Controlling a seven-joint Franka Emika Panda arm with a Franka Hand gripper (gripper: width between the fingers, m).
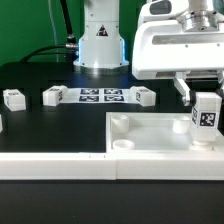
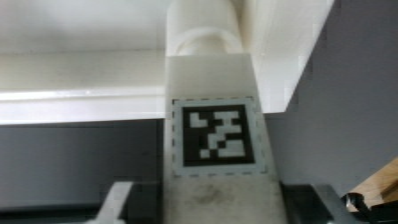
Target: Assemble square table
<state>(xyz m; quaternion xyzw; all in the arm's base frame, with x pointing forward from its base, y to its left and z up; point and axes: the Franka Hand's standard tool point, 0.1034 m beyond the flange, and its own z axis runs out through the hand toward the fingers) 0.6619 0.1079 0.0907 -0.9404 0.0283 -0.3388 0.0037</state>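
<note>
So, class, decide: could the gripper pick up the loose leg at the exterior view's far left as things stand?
Probably not yet: the gripper is shut on a second leg by the tabletop. The far-left leg itself lies uncovered.

We see a black worktop [image 1: 50, 128], matte and softly lit. The marker board [image 1: 100, 96] lies flat on it. Behind the marker board, past the worktop's far edge, a green backdrop [image 1: 25, 25] fills the view, and dark cables [image 1: 62, 18] hang in front of it.
</note>
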